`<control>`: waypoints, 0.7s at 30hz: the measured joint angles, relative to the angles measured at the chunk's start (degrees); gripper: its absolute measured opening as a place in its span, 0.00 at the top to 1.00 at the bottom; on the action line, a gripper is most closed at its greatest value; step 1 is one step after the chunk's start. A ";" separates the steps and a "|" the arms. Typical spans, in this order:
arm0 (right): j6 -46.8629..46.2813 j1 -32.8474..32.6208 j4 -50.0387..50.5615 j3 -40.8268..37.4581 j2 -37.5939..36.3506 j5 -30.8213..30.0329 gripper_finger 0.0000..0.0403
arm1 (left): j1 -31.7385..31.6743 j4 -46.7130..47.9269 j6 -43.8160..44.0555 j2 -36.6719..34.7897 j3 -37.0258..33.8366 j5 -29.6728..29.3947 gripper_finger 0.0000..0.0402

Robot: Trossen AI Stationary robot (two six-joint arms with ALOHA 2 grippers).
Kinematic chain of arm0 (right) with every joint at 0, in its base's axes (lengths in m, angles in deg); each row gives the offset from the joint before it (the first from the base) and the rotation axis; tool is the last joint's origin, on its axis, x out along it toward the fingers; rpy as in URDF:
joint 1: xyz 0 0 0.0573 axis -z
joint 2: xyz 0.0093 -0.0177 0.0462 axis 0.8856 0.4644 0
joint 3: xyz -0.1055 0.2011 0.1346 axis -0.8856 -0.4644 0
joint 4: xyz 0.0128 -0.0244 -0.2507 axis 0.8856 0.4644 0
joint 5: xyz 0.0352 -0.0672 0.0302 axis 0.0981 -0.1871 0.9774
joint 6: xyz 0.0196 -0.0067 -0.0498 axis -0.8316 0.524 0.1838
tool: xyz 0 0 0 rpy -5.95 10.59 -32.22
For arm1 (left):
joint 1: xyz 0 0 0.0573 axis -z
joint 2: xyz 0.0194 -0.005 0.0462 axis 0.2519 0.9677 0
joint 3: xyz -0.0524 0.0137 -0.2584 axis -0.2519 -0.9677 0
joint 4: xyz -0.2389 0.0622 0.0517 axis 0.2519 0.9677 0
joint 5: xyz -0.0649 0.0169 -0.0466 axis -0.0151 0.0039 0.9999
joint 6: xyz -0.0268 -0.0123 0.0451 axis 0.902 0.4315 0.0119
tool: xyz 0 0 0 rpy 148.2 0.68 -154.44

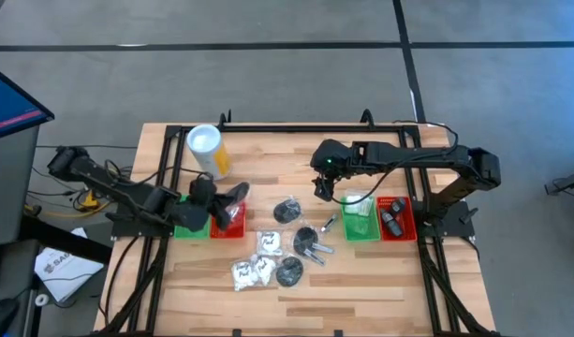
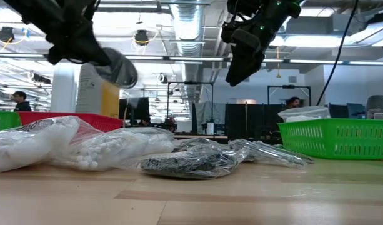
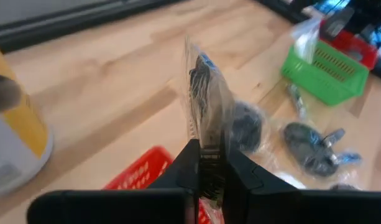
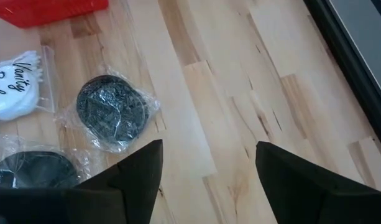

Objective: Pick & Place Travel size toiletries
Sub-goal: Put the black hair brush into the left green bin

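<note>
Bagged sachets [image 2: 35,145] lie nearest; left gripper [image 3: 209,165] pinches a clear packet [image 3: 206,93] over the red tray [image 3: 140,174] — likely to drop it. Right gripper [image 4: 206,174] hangs wide, empty — above the table [image 4: 240,93].

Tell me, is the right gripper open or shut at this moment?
Open. In its wrist view the right gripper shows a wide gap between its fingers, with bare table between them and nothing held.

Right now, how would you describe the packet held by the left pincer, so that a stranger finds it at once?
Look at the wooden table, near the yellow cylinder. Above the red tray there, the left pincer pinches a clear packet with dark contents. Unlike the other packets, it is lifted and stands on edge.
</note>
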 joint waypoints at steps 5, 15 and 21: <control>0.00 0.00 0.12 0.00 0.00 0.00 0.39 | 1.42 9.22 5.39 0.12 3.26 1.26 0.95; 0.00 0.17 0.14 0.00 0.02 0.00 0.39 | 1.98 29.42 15.87 3.98 9.32 9.99 0.95; 0.40 0.20 -0.17 -0.02 0.02 0.02 0.39 | 2.67 36.56 17.80 7.02 13.95 11.68 0.95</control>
